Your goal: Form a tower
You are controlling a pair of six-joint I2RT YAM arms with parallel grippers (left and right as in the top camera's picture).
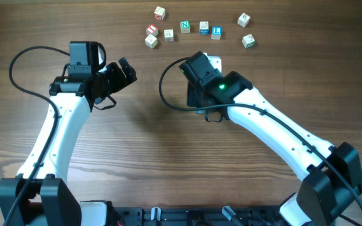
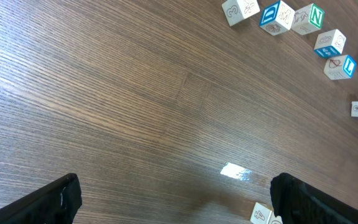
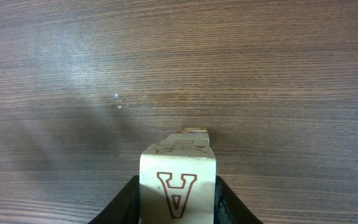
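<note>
A pale wooden cube with a red letter A [image 3: 178,183] sits between the black fingers [image 3: 128,202] of my right gripper [image 3: 178,202], and both fingers press against its sides. Beyond it a thin edge of something pale shows. I cannot tell whether this cube stands on others, so no tower shows as such. From overhead the same cube [image 1: 214,61] peeks out beside the right gripper [image 1: 206,66]. My left gripper [image 1: 128,71] hovers wide open over bare wood to the left, and holds nothing [image 2: 174,194]. The cube's corner [image 2: 261,214] shows by the left gripper's right finger.
Several loose letter cubes lie scattered along the table's far edge, among them a green N cube [image 1: 185,26], a red one [image 1: 151,29] and a blue one [image 1: 216,31]. The left wrist view shows them at top right [image 2: 277,15].
</note>
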